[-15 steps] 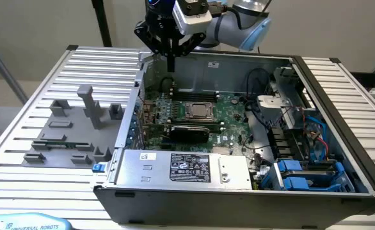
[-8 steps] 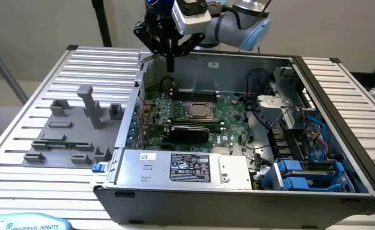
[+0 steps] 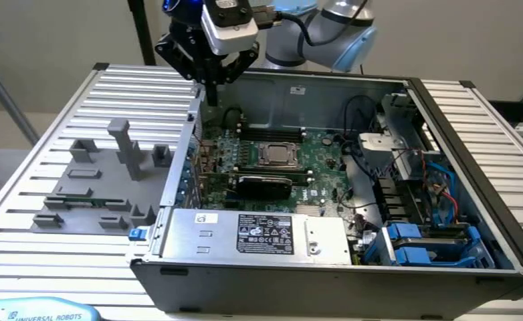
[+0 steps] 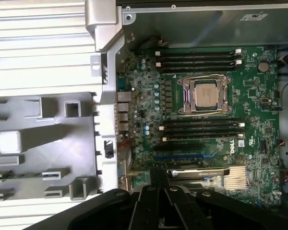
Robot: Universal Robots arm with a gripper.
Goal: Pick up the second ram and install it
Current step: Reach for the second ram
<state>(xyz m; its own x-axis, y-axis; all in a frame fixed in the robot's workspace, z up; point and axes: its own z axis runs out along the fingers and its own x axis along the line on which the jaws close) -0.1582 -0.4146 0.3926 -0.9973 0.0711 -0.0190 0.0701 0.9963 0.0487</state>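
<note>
The second ram point(image 3: 76, 199) is a thin green strip lying flat in the grey fixture point(image 3: 92, 184) on the exterior view's left, outside the computer case. My gripper point(image 3: 213, 90) hangs high over the case's back left corner, fingers pointing down and closed to a point, with nothing seen between them. It is well apart from the ram. In the wrist view the gripper point(image 4: 162, 194) is above the motherboard point(image 4: 206, 96), whose long dark memory slots point(image 4: 199, 56) run beside the processor socket point(image 4: 204, 93). The fixture point(image 4: 43, 139) lies beside the case wall.
The open computer case point(image 3: 440, 134) sits on a ribbed metal table point(image 3: 47, 107). A silver power supply point(image 3: 253, 234) fills its front, with blue drive bays point(image 3: 422, 244) and cables on the exterior view's right. Grey upright posts point(image 3: 123, 144) stand on the fixture.
</note>
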